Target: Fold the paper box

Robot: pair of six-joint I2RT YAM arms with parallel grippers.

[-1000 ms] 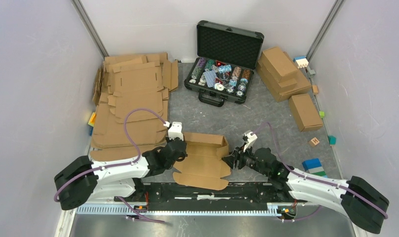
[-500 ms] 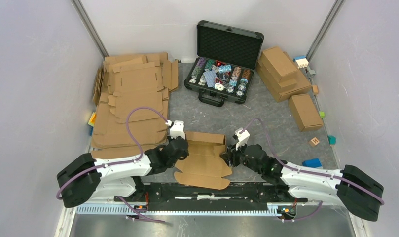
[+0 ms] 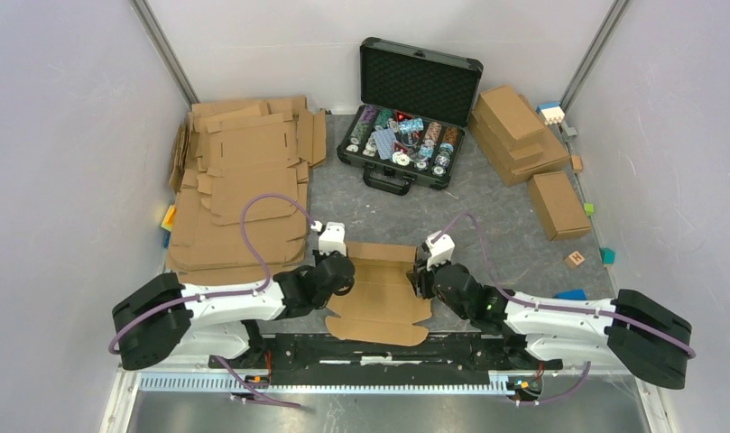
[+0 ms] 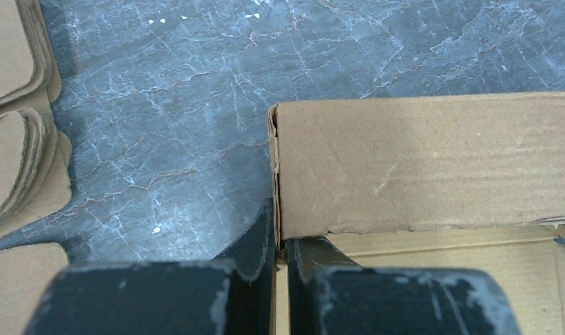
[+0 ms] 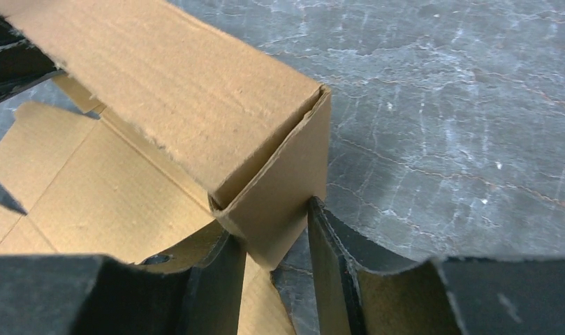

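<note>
The paper box point(image 3: 379, 290) lies half folded between the two arms, its far wall point(image 4: 419, 160) standing upright and its near flap flat on the table. My left gripper point(image 3: 341, 273) is at the box's left end, its jaws point(image 4: 281, 246) shut on the thin edge of the left side wall. At the right far corner is my right gripper point(image 3: 421, 275). Its jaws point(image 5: 276, 259) straddle the corner's side flap point(image 5: 283, 209) with a wide gap; one fingertip point(image 5: 314, 209) touches the flap's edge.
A pile of flat cardboard sheets point(image 3: 244, 189) covers the left side. An open black case of chips point(image 3: 406, 135) stands at the back. Folded boxes point(image 3: 519, 135) and a single one point(image 3: 558, 204) sit at the right, with small blocks point(image 3: 575, 259) nearby.
My right gripper has moved left up to the box's right corner and its jaws have narrowed around the flap. My left gripper and the box have shifted a little to the right.
</note>
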